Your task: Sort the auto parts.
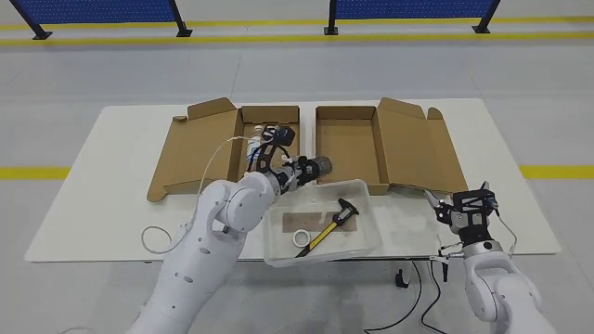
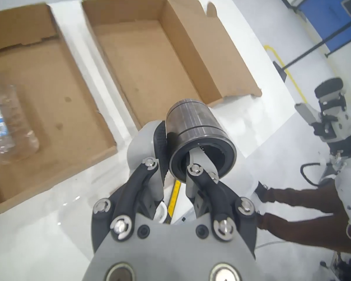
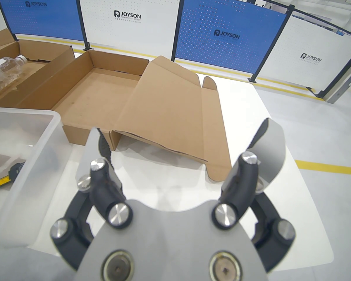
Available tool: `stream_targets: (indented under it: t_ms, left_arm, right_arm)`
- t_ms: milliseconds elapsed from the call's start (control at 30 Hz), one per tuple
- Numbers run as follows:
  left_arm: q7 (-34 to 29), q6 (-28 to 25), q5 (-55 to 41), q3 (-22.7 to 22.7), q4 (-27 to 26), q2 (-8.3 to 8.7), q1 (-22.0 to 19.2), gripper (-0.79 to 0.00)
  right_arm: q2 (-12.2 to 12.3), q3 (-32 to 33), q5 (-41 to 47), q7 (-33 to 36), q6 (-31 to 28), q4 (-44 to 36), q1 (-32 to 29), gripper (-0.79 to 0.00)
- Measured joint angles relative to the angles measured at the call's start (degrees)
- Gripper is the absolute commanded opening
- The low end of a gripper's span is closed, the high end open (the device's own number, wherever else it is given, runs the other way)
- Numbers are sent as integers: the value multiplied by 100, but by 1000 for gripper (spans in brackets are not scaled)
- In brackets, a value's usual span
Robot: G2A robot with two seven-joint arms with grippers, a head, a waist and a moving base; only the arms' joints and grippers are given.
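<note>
- Metal cylinder (image 2: 197,131): a short, thick-walled sleeve of dark polished steel with a hollow bore and two fine grooves running round its outer face. It is held off the table (image 1: 102,195), above the far rim of the plastic bin (image 1: 364,241) and near the closest corner of the right cardboard box (image 2: 146,59).
- Left gripper (image 2: 178,153): it is clamped on the wall of the metal cylinder. One black ribbed pad is pressed against the outside, and the other finger is inserted into the bore (the cylinder is thus gripped by one side of its wall only).
- Right gripper (image 3: 181,135): the fingers are spread wide apart, and nothing is held or touched. It is positioned over the near right corner of the table, just beside the folded-out lid of the right cardboard box.
- Right cardboard box: plain brown corrugated board, shallow and rectangular, with the lid laid flat on the table to its right. A bare floor is visible inside.
- Left cardboard box (image 2: 46,89): the same material and shape, with the lid opened to the left. A clear, ribbed plastic bottle (image 2: 8,124) is lying on its side inside.
- Plastic bin: translucent white, rectangular with rounded corners, placed at the near table edge in front of the two boxes. A black-and-yellow tool (image 1: 329,225) and a small white ring (image 1: 302,237) are contained in it.
- Table: a smooth white top.
</note>
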Motion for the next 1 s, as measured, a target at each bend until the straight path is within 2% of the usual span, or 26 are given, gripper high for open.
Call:
stream_targets:
  t_ms: [100, 233, 467, 667, 1000]
  left_arm:
    - [377, 292, 316, -206, 1, 31, 82, -785]
    - [751, 647, 823, -400, 305, 62, 83, -785]
    - [925, 726, 997, -578, 873, 81, -86, -785]
    - [915, 705, 1038, -469, 1311, 53, -291, -785]
    - [852, 634, 1088, 29, 2072, -69, -758, -785]
  right_arm:
    - [0, 0, 0, 0, 0, 0, 0, 0]
    - [0, 0, 0, 0, 0, 0, 0, 0]
    - [0, 0, 0, 0, 0, 0, 0, 0]
    - [0, 0, 0, 0, 0, 0, 0, 0]
    - [0, 0, 0, 0, 0, 0, 0, 0]
